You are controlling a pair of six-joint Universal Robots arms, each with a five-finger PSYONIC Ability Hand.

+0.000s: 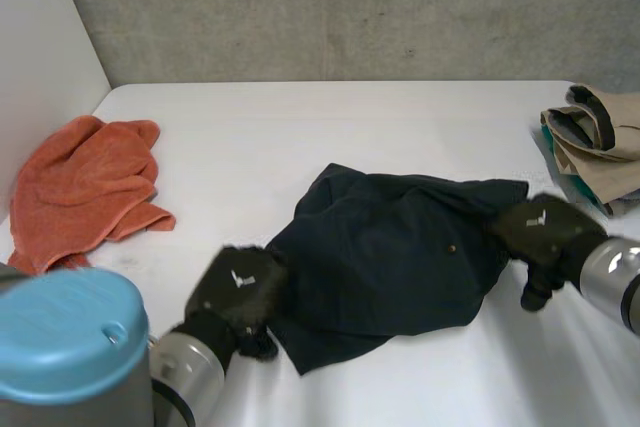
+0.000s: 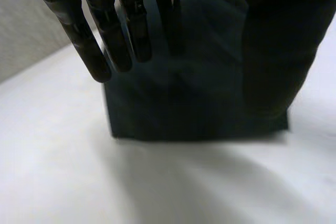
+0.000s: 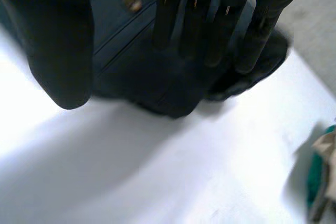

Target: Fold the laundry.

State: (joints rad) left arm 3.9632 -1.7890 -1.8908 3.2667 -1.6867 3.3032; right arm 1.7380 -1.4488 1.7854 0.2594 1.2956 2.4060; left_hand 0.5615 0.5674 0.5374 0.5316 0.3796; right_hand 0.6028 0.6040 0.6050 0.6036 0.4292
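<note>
Closest to the camera is the left arm (image 1: 65, 342) with its big blue cap, at the near left corner of the table (image 1: 330, 127). Its left hand (image 1: 238, 292) sits on the near left corner of the dark blue garment (image 1: 390, 257). That garment lies crumpled in the middle of the table, a bit toward the near edge. The right hand (image 1: 540, 229) is on the garment's right edge.

In the left wrist view the fingers (image 2: 89, 51) are straight and a little apart, with the cloth right under their tips. The thumb (image 2: 278, 61) is out to one side. It does not look like a pinch. The right hand's fingers (image 3: 194, 30) are straight too, side by side over the cloth's edge. Its thumb (image 3: 58, 51) stands apart from them. So both hands look open (maybe touching, but not grabbing).

The garment looks soft, floppy and light. I think it will sag and bunch up if it is lifted by one spot. It has a little metal button (image 3: 131, 2), so some bits may be thicker. The best places to hold are probably two corners, one for each hand, so it can be pulled flat first.

An orange towel (image 1: 85, 187) lies by the left edge of the table. A pile of folded clothes (image 1: 595, 142) sits at the right edge.
</note>
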